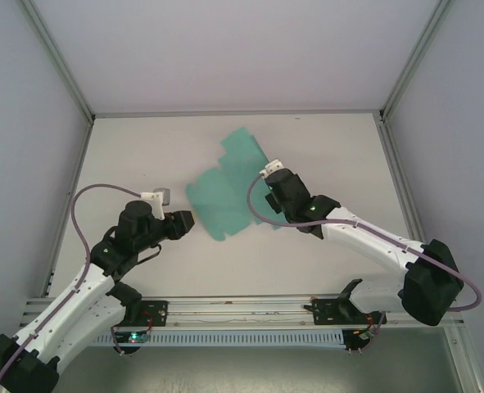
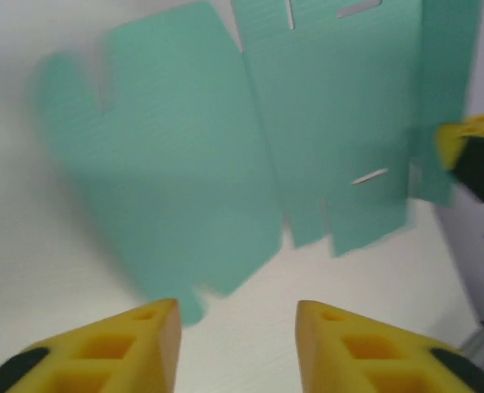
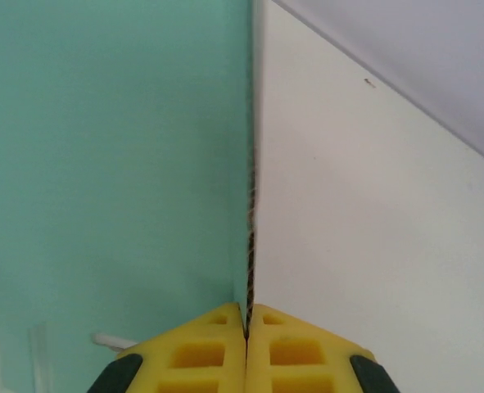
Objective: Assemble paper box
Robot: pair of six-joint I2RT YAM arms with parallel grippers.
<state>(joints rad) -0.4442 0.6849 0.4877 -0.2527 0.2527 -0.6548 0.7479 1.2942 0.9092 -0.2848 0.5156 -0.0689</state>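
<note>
The paper box (image 1: 225, 192) is a flat teal-green die-cut sheet with flaps and slots, held up over mid-table by my right gripper. In the left wrist view the paper box (image 2: 225, 155) spreads out just ahead of my left gripper (image 2: 237, 315), which is open with nothing between its yellow fingers. From above, my left gripper (image 1: 186, 223) sits at the sheet's near-left corner. My right gripper (image 1: 268, 178) is at the sheet's right side. In the right wrist view my right gripper (image 3: 247, 309) is shut on the thin edge of the paper box (image 3: 110, 164), which stands edge-on between the pads.
The white table (image 1: 332, 164) is walled by grey panels with metal posts at the back corners. A metal rail (image 1: 242, 307) carrying both arm bases runs along the near edge. A yellow finger (image 2: 463, 139) of the right gripper shows at the sheet's right edge.
</note>
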